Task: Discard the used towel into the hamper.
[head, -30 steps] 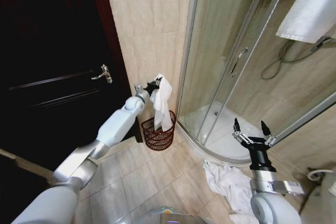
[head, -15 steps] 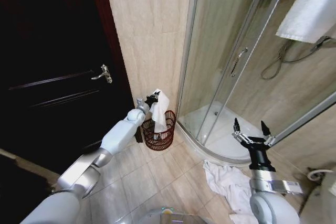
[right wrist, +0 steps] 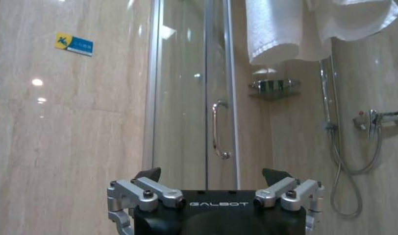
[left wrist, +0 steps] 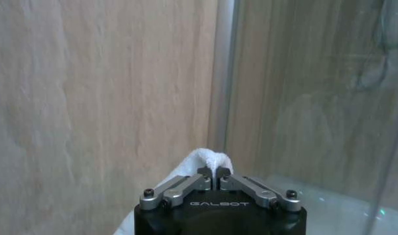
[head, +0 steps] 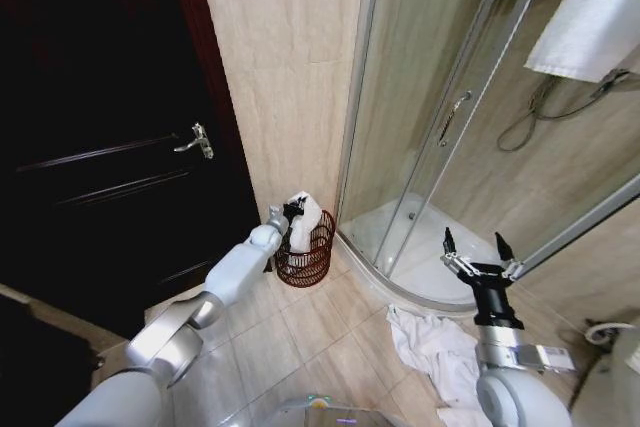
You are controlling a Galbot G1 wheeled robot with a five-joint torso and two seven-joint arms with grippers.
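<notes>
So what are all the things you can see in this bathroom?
towel: one, white, going into the hamper, pinched by the left tool
hamper: one, reddish-brown wire, on the floor by the wall
door: one, dark, left of the hamper
shower cabin: one, glass, to the right
floor towel: one, white, crumpled on the tiles
left tool: shut on the towel over the hamper
right tool: open, idle before the shower

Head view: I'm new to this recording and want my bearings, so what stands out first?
The left gripper, shut on a white towel, holds it at the rim of the reddish-brown wire hamper by the tiled wall. The right gripper is raised open near the glass shower door, above another crumpled white towel on the floor.
</notes>
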